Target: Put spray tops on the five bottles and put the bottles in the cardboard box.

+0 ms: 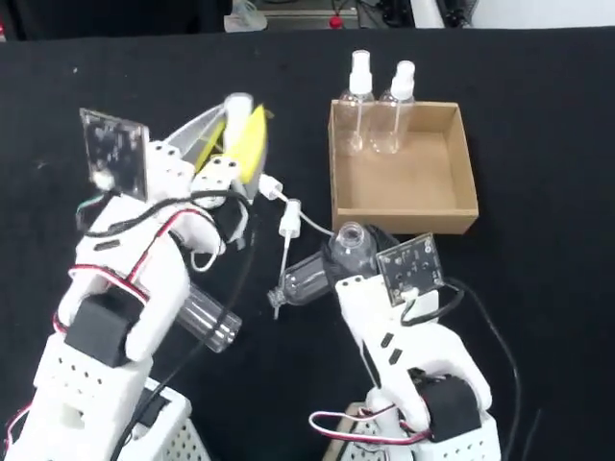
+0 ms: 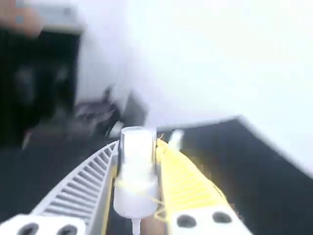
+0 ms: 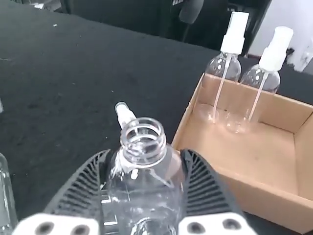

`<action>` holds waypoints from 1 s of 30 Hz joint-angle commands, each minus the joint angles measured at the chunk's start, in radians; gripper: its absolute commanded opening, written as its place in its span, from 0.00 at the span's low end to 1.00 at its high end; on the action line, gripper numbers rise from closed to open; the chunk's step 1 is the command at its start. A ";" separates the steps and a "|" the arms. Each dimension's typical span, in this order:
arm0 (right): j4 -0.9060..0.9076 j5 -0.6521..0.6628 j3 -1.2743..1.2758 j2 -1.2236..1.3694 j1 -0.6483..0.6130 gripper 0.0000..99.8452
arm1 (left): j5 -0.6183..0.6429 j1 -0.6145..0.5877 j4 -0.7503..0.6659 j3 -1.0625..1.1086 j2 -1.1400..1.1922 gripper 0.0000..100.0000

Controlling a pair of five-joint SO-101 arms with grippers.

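My left gripper is raised over the table's left part, its white and yellow fingers shut on a white spray top. In front of the cardboard box, my right gripper is shut on a clear bottle that is held above the table with an open neck. Two capped bottles stand in the box's far left corner. A loose spray top with its tube lies between the arms, and another lies just beyond it. One open bottle lies beside my right gripper, a second under the left arm.
The box sits beyond the held bottle, its near half bare. Black cloth covers the table. Cables run along both arms.
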 commanded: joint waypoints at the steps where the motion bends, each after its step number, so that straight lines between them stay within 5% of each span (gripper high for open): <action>1: -0.075 -0.014 0.015 -0.101 -0.020 0.01 | -0.006 0.064 -0.198 -0.007 -0.020 0.03; 7: -0.107 -0.169 0.019 -0.101 -0.020 0.01 | -0.006 0.171 -0.287 0.067 -0.038 0.03; 13: -0.109 -0.167 0.024 -0.101 -0.018 0.01 | -0.002 0.182 -0.295 0.093 -0.068 0.03; 19: -0.109 -0.167 0.044 -0.102 -0.074 0.01 | 0.143 0.177 -0.370 0.120 -0.101 0.03; 23: -0.110 -0.166 0.062 -0.102 -0.180 0.01 | 0.147 0.180 -0.379 0.130 -0.101 0.03; 30: -0.129 -0.166 0.064 -0.102 -0.180 0.01 | 0.153 0.182 -0.373 0.142 -0.101 0.03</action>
